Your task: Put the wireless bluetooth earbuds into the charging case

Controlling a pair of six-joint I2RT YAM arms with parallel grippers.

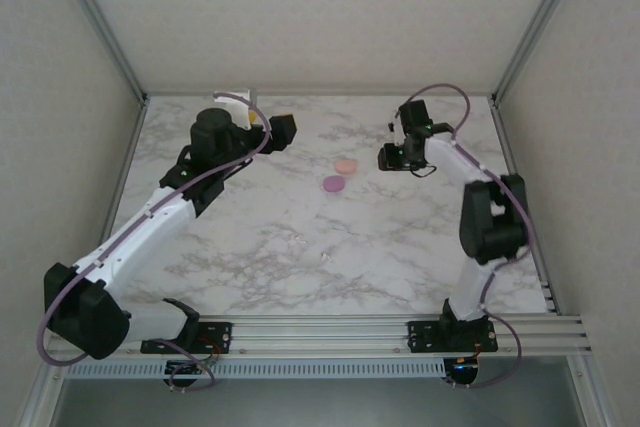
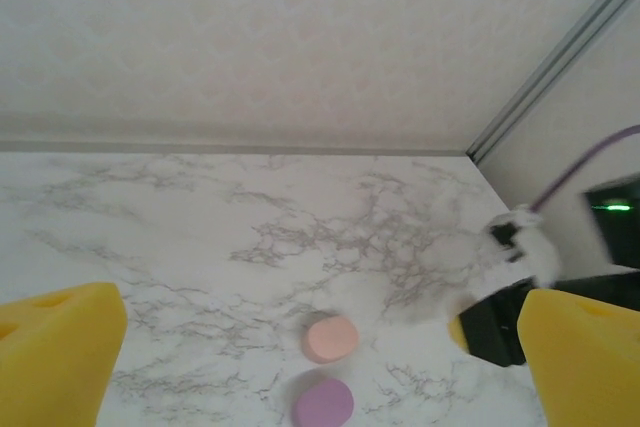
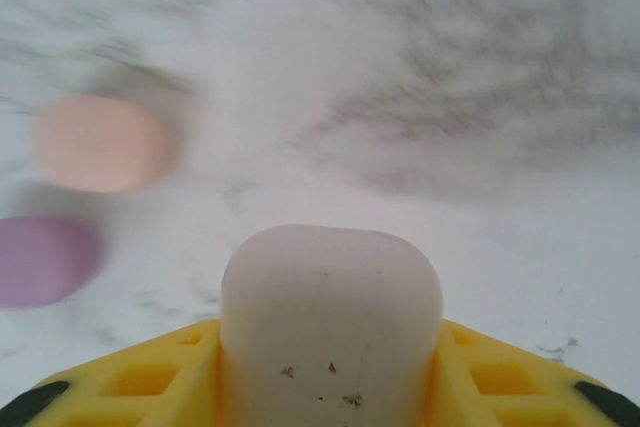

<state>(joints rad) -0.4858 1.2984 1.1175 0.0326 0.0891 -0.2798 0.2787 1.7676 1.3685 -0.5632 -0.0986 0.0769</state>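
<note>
**ENTRY: white case in the right claw, 2 loose cases to its left**

**Holders.** Right gripper (image 3: 330,362): its yellow fingers (image 3: 150,382) stand narrowed against both flanks of a white case (image 3: 330,292), which fills the gap between them. I take it as gripped. Left gripper (image 2: 320,299): spread wide, carrying nothing, hanging above the far left of the marble table (image 1: 250,237).

**Location.** The white case sits in the right claw, off the table, towards the far right. 2 more cases lie flat on the marble between the arms, a peach case (image 1: 346,164) and a purple case (image 1: 334,184). They are just beside each other, the purple one nearer the arm bases. Whether they touch I cannot tell.

**Key relation.** Both loose cases lie to the left of the right claw and near it, while the left claw is farther off, so the right arm is the nearer. Each reads as a rounded oval. The right wrist view is blurred, so its long axis cannot be fixed.

**Description.** White case: smooth, matt, with a pebble-rounded top and a few dark specks low on its face. No seam or lid line shows, so open or closed cannot be told. The earbuds are too small to pick out on the veined marble. By my judgement, the next move depends on locating 1.
</note>
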